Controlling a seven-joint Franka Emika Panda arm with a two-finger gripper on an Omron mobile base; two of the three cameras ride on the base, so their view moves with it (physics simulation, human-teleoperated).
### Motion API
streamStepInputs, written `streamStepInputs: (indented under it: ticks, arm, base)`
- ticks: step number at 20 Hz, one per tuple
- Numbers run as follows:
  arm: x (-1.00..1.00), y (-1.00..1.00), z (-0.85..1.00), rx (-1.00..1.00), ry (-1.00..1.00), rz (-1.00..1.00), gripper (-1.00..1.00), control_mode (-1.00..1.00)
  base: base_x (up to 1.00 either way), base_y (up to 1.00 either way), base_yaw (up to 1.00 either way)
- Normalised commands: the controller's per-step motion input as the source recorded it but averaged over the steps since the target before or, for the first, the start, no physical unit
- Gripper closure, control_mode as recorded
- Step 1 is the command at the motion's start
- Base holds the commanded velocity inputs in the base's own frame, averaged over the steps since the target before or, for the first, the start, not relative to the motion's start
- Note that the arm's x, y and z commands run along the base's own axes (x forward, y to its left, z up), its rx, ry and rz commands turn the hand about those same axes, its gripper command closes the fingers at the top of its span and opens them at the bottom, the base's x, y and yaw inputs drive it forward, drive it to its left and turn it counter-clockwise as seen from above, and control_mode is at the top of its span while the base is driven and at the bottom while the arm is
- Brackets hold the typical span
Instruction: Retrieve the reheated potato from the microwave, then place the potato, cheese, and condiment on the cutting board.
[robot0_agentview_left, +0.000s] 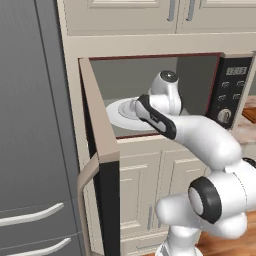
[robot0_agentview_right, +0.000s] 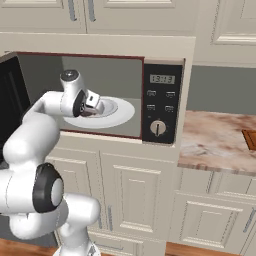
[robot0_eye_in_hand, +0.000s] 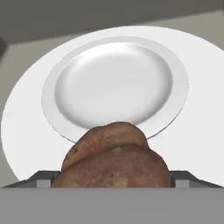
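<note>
Microwave (robot0_agentview_right: 162, 102): built into the beige cabinetry, door (robot0_agentview_left: 100, 150) swung wide open to the left, cavity exposed. Arm reaching in through the opening from the front. Marble counter (robot0_agentview_right: 215, 140) to the right of the oven, with a corner of the cutting board (robot0_agentview_right: 250, 140) at its far right edge, well apart from the cavity.

Inside the cavity: white turntable disc (robot0_eye_in_hand: 26, 131) carrying a pale plate (robot0_eye_in_hand: 179, 87), its bowl bare. Potato (robot0_eye_in_hand: 116, 159) in front of the plate's near rim, close under the hand camera, seated between the two finger tips. Gripper (robot0_eye_in_hand: 113, 179) spread wide and, judged from the hand view, closed against both flanks of the potato; contact at the pads themselves partly hidden by the potato's bulk.

Step in hand, as judged: withdrawal of the potato from the oven.

- Keep the clamp constant; dull, lumpy skin likely to roll if loosened.
- Raise just clear of the plate rim before any backward travel, to avoid dragging the plate or the turntable.
- Retract straight out along the reach-in line, staying below the cavity roof.
- Keep elbow and wrist away from the open door edge on the left and the control panel (robot0_agentview_right: 161, 100) on the right.
- Swing toward the cutting board only once fully outside the frame.

Cheese and condiment: not yet located.
</note>
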Motion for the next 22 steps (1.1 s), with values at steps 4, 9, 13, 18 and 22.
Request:
streamStepInputs:
  ticks: [4, 9, 13, 18, 22]
  arm:
    - [-0.63, -0.02, 0.4, 0.0, 0.0, 0.17, 1.0, -1.0]
    - [-0.76, -0.13, 0.33, 0.0, 0.0, 0.12, 1.0, -1.0]
    - [-0.73, -0.18, 0.25, 0.0, 0.0, 0.06, 1.0, -1.0]
    - [-0.67, -0.13, 0.16, 0.0, 0.0, 0.01, 1.0, -1.0]
    - [-0.61, -0.05, 0.02, -0.05, 0.0, 0.0, 1.0, -1.0]
  base:
    - [0.0, 0.0, 0.0]
    - [0.0, 0.0, 0.0]
    - [0.0, 0.0, 0.0]
    - [0.0, 0.0, 0.0]
    - [0.0, 0.0, 0.0]
